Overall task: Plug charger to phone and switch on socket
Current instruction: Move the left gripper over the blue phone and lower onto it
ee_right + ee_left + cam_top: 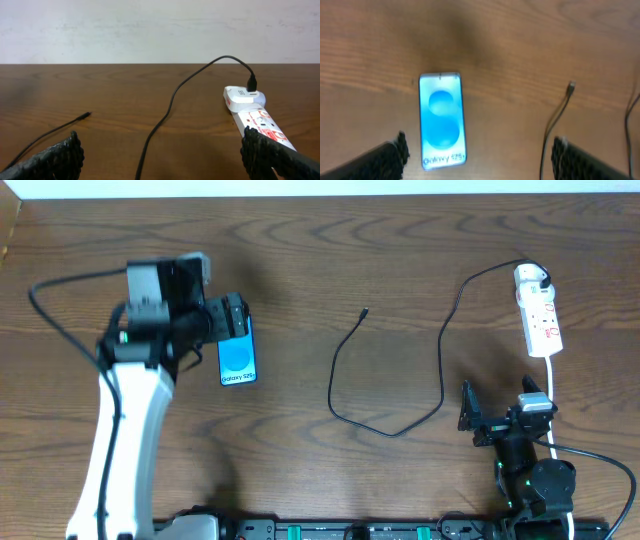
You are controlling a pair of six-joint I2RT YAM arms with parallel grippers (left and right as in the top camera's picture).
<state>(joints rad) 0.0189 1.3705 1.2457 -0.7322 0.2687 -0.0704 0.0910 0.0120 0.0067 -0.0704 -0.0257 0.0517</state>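
Both jaws: wide open, empty.
Left: over phone (441, 120), likely to steady it.
Right: near socket (540, 320), for its switch.
Charger (442, 360): plugged into socket; tip loose on worktop (300, 240).

Table (300, 250): dark brown wood-grain top, with the grain running left to right in the overhead view and a few softer, darker patches across it. In the left wrist view the same surface looks lighter and warmer and is slightly blurred. Wall (150, 30): white and faintly mottled, it stands behind the table's far edge and meets it in a straight, level line in the right wrist view; overhead it shows only as a thin pale band along the top.
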